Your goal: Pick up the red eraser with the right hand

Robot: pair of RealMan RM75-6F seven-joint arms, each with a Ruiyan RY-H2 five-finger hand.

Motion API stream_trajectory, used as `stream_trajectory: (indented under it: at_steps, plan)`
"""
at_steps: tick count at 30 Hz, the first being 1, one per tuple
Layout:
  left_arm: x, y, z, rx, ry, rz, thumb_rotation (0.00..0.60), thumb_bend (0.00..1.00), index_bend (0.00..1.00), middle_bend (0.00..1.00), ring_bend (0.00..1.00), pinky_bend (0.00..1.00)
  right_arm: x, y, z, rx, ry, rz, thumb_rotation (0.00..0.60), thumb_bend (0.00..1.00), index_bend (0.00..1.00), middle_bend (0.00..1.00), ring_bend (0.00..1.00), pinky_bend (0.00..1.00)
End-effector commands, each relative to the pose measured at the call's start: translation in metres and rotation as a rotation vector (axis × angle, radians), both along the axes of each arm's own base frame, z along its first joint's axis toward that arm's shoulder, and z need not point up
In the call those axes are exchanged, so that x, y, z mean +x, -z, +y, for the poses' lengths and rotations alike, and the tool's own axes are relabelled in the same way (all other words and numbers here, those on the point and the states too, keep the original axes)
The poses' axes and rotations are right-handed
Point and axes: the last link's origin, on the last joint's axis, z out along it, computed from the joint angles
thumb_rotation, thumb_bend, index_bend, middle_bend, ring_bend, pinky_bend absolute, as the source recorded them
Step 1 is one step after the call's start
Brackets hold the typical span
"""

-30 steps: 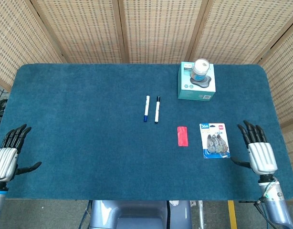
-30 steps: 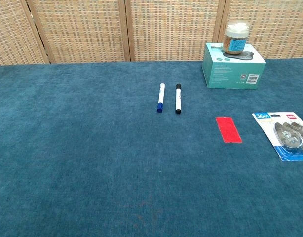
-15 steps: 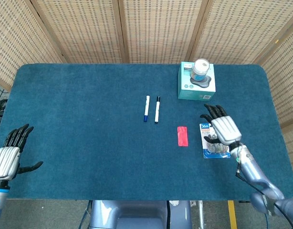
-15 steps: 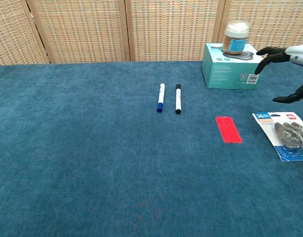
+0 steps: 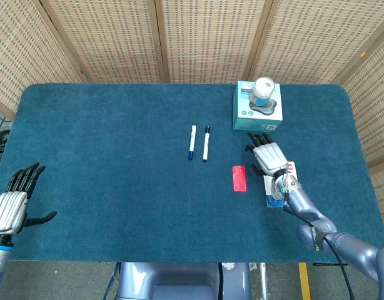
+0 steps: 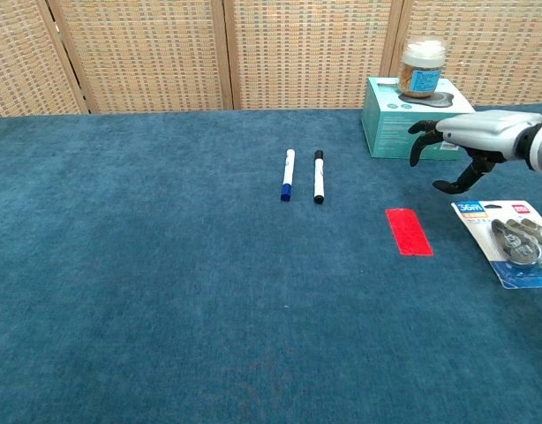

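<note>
At the near left edge of the blue tabletop (image 5: 117, 206), the left hand (image 5: 10, 209) is hovering with fingers spread and holding nothing. Further in on the right side, the right hand (image 6: 470, 141) is hanging palm-down above the cloth, fingers apart and slightly curled, gripping nothing. It is sitting just right of the red eraser (image 6: 409, 231), which is lying flat on the tabletop, apart from the fingers. In the head view this hand (image 5: 268, 157) is partly covering the blister pack of correction tapes (image 6: 514, 240), which is lying just right of the eraser (image 5: 239, 178). Nearer the middle, a blue-capped marker (image 5: 192, 142) and a black-capped marker (image 5: 206, 143) are lying side by side, close but not touching. Toward the far right, a teal box (image 5: 258, 115) is standing with a small jar (image 5: 262, 91) resting on top of it. Beyond the tabletop, woven screen panels (image 5: 192, 37) are closing off the background.
</note>
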Motion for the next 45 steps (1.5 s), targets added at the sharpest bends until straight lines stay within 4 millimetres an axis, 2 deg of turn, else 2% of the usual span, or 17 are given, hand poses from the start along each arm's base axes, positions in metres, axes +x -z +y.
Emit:
stream_trajectory:
  at_steps: [1,6,25,45]
  plan:
    - [0.000,0.000,0.000,-0.001,-0.001,0.000,0.600,0.12,0.00,0.00,0.00,0.00,0.000,0.011,0.000,0.022,0.008,0.011,0.600,0.50,0.28,0.00,0.00,0.00]
    - [0.000,0.000,0.000,-0.008,-0.005,0.000,0.600,0.12,0.00,0.00,0.00,0.00,0.004,0.023,0.004,0.062,0.004,-0.003,0.600,0.50,0.30,0.00,0.00,0.00]
    - [0.000,0.000,0.001,-0.010,-0.008,0.000,0.600,0.12,0.00,0.00,0.00,0.00,0.012,0.042,0.000,0.101,0.020,-0.018,0.600,0.50,0.34,0.00,0.00,0.00]
    - [0.000,0.000,0.001,-0.010,-0.009,0.000,0.600,0.12,0.00,0.00,0.00,0.00,0.007,0.048,-0.002,0.107,0.031,0.023,0.600,0.51,0.35,0.00,0.00,0.00]
